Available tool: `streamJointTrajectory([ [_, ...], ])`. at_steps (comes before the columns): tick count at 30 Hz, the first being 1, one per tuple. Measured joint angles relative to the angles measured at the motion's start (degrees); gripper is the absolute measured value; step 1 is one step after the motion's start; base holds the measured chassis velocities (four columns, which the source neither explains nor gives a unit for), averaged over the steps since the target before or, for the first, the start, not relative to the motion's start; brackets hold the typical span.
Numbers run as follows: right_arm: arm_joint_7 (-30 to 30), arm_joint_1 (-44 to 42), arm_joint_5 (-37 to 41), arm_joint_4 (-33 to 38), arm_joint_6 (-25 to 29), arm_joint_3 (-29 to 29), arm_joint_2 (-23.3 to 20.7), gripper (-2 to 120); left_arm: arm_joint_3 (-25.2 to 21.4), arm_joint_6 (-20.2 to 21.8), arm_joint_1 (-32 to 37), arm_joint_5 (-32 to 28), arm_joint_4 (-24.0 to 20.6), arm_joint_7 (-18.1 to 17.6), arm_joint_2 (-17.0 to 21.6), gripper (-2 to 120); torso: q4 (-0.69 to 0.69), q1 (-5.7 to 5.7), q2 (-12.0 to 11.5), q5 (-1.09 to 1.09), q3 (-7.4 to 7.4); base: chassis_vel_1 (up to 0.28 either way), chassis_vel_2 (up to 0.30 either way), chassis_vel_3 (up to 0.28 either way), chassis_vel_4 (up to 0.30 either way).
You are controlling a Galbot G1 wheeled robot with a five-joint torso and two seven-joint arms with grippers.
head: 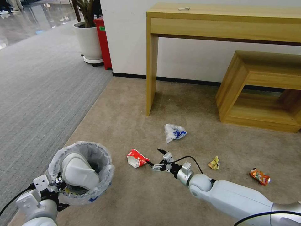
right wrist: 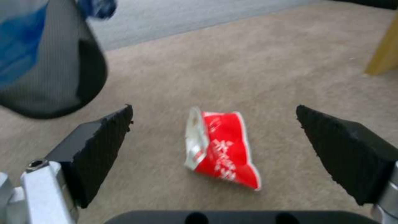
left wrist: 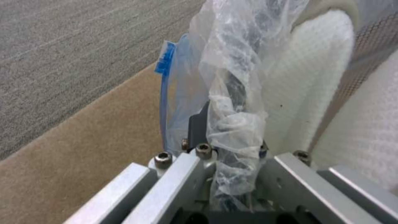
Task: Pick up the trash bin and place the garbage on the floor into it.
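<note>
**Bin held by its rim, right gripper spread before the red cup**

The left gripper (head: 55,183) is clamped on the near rim of the trash bin (head: 82,171), its fingers (left wrist: 199,127) pinching the wall together with the bunched translucent liner bag (left wrist: 232,77). The bin is carried clear of the beige carpet (head: 131,194), as the right wrist view shows its dark base (right wrist: 49,77) hanging above the floor. A white slipper (head: 78,171) stands on end inside the bin, leaning against the liner.

Just beside the bin, on the side away from the grey ribbed carpet (head: 40,91), lies a crushed red paper cup (head: 137,158) on its side. The right gripper (head: 156,158) sits low at that cup, its two black pads (right wrist: 99,140) spread wide with the cup (right wrist: 219,149) between them and a little ahead, untouched.

Farther from the bin than the cup, a white-blue plastic bag (head: 174,131) rests near the leg of the wooden desk (head: 152,69). A yellow wrapper (head: 214,163) and an orange wrapper (head: 260,176) lie well apart from the bin, beyond the right arm, in front of the low wooden bench (head: 250,91)
</note>
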Motion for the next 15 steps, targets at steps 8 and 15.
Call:
streamJointTrajectory([
  [8,-4.26,3.81,-1.45,-3.38,2.72,-5.7,1.77,100,0.1,-0.24,0.07,0.12,-0.2,0.03,-0.4,0,0.0,-0.01,0.0,0.0,0.0,0.0,0.0,0.0,0.0],
  [15,-7.4,6.22,-1.98,-5.34,4.24,-7.81,3.61,100,0.13,-0.47,0.27,0.33,-0.51,0.07,-0.69,0,0.01,0.0,0.0,0.0,0.0,0.0,0.0,0.0,0.0],
])
